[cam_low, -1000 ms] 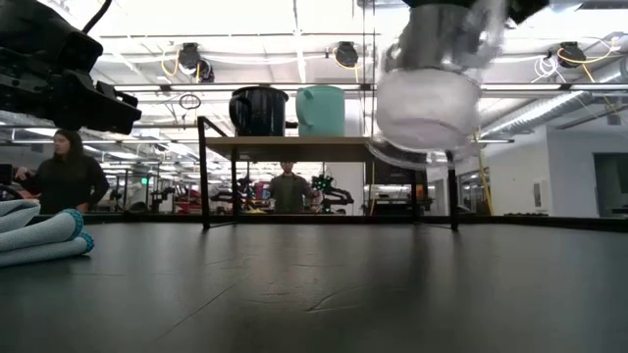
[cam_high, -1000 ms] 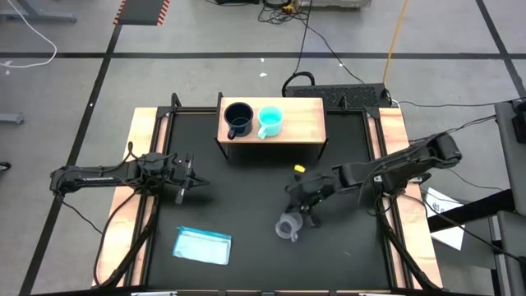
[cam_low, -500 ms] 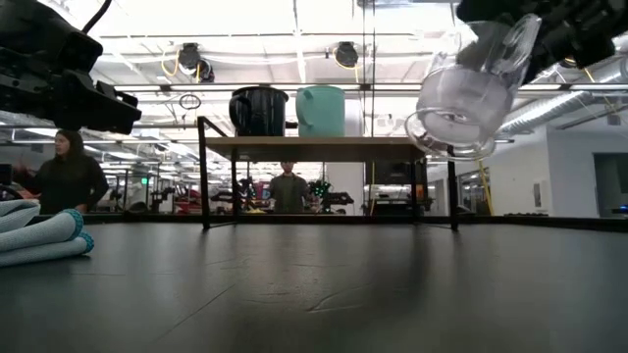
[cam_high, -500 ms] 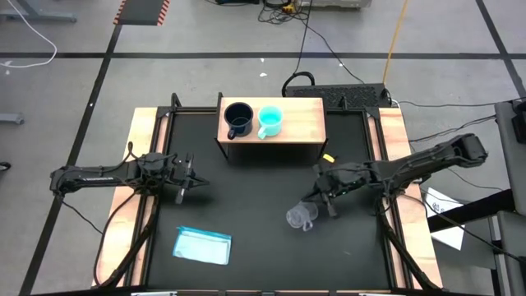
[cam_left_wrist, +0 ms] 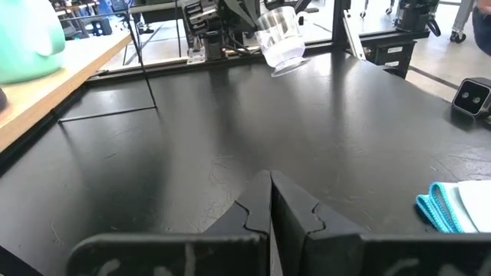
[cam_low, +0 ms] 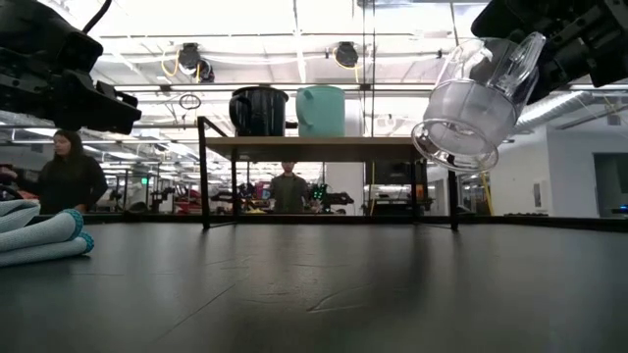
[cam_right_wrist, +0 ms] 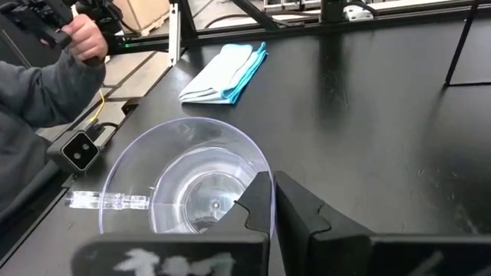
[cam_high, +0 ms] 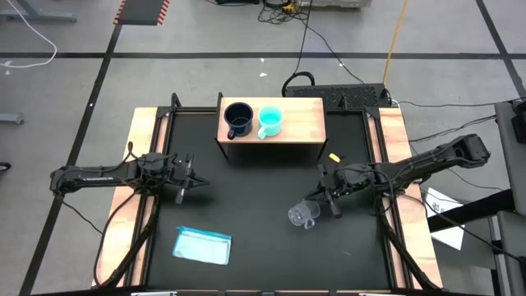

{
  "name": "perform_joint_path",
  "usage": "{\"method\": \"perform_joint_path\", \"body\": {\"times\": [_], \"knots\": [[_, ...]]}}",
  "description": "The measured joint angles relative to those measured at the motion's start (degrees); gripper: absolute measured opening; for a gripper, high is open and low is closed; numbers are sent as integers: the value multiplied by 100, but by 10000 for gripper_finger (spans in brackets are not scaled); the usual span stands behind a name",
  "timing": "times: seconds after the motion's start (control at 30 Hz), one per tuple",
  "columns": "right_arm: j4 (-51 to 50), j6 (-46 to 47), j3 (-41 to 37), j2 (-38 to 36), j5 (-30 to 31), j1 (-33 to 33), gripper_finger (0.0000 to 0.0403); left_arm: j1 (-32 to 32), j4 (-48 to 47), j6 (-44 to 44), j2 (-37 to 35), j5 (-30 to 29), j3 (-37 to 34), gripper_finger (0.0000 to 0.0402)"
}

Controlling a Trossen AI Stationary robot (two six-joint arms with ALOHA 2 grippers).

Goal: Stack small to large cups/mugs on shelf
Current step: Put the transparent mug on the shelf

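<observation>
The clear cup (cam_high: 301, 215) (cam_low: 471, 98) is in the air over the table's right half, held by my right gripper (cam_high: 316, 205) (cam_right_wrist: 272, 180), which is shut on it. It also shows in the left wrist view (cam_left_wrist: 280, 38). The dark navy mug (cam_high: 238, 119) (cam_low: 258, 111) and the turquoise mug (cam_high: 270, 121) (cam_low: 321, 110) stand upright side by side on the wooden shelf (cam_high: 300, 123) (cam_low: 304, 148) at the table's far middle. My left gripper (cam_high: 193, 182) (cam_left_wrist: 270, 184) is shut and empty above the table's left part. My right gripper pinches the clear cup's wall at its rim (cam_right_wrist: 259, 165); in the wrist view one finger (cam_right_wrist: 257, 207) seems to lie inside the cup and the other outside. The fingers come slanting from the table's right. The cup is lifted clear and tilted, its far end lower, toward the table's left and near side.
A folded light-blue cloth (cam_high: 202, 245) (cam_low: 39, 235) (cam_right_wrist: 226, 70) lies near the front left. The shelf's dark legs (cam_low: 203, 172) stand on the mat. Light wooden strips (cam_high: 399, 148) line the table's sides. A person's hand and grey sleeve (cam_right_wrist: 46, 84) show beyond the table's edge.
My right gripper has carried the clear cup toward the table's right edge and turned at the wrist. The cup has gone from the gripper's near side to its left-near side, tilted and clear of the table. Over the last half second it has barely moved.
</observation>
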Motion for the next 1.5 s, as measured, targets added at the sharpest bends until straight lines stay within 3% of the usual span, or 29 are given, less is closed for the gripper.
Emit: {"method": "perform_joint_path", "body": {"times": [0.57,1.03,1.37,1.5], "knots": [[-143,-20,225,-85,-9,-359,0,0,0,18,0,0,1,8],[-3827,-609,2834,-177,-20,-1457,0,0,0,24,0,0,0,8],[-5746,-843,4121,-92,-44,-2423,0,0,0,-4,0,1,0,8],[-5934,-929,4457,75,-54,-2684,0,0,7,16,0,2,0,8]]}}
